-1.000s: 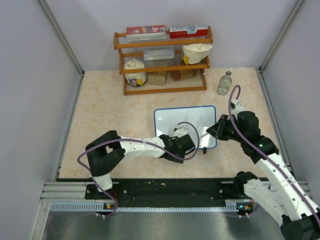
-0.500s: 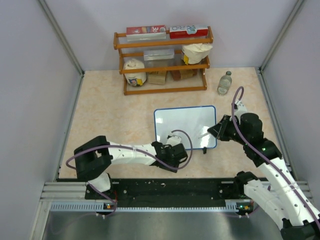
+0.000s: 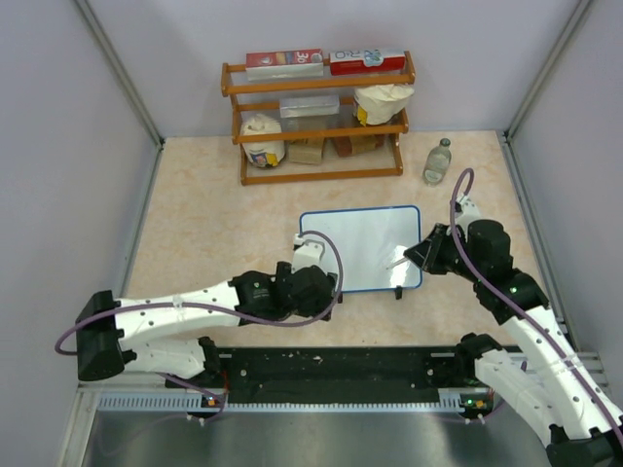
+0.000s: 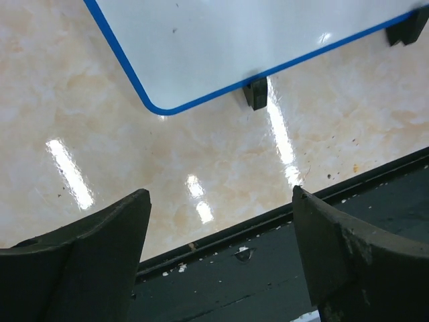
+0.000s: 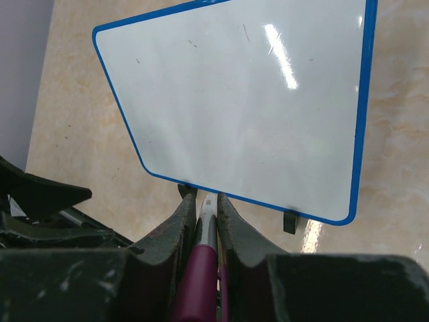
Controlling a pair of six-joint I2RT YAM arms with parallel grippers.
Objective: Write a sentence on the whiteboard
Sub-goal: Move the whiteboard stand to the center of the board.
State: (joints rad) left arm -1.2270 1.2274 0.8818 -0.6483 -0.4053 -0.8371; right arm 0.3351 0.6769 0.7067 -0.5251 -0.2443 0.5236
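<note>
The whiteboard lies on the table on two black feet, blue-framed, its glossy white face blank; no sentence shows on it. My left gripper hovers by the board's near left corner, jaws wide open with nothing between them. At the board's right edge, my right gripper is shut on a magenta marker. The marker's white tip points at the board's near edge, and I cannot tell whether it touches.
A wooden shelf with boxes and bags stands at the back. A small bottle stands to its right. A black rail runs along the table's near edge. Grey walls close in both sides.
My left arm has risen and moved left to the board's near left corner, and its jaws have opened wide. The right gripper shifted slightly and stayed shut on the marker.
</note>
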